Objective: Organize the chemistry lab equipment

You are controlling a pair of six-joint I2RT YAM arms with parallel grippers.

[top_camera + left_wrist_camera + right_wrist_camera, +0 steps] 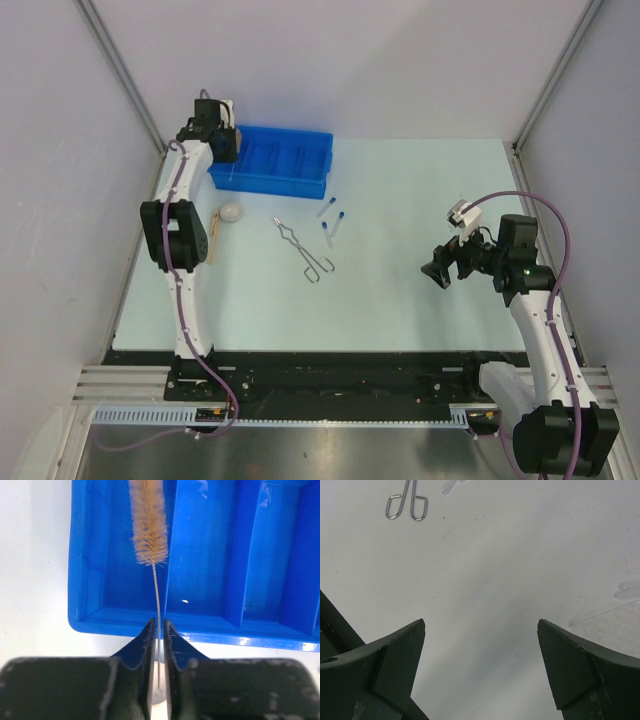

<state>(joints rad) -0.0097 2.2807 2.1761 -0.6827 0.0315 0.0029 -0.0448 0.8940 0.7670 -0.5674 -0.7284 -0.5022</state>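
The left gripper's (159,625) dark, scuffed jaws stood a sliver apart with the brush's (148,525) thin twisted-wire stem between them. Whether they pinched it could not be told. Ahead of the fingertips, the fuzzy tan bristle head lay in an end compartment of the glossy blue plastic bin (200,631). The right gripper (481,625) was wide open over the pale table (495,555). Silver wire tongs (406,505), with looped ends, lay well ahead to its left, and a clear tube (627,590) lay off to its right.
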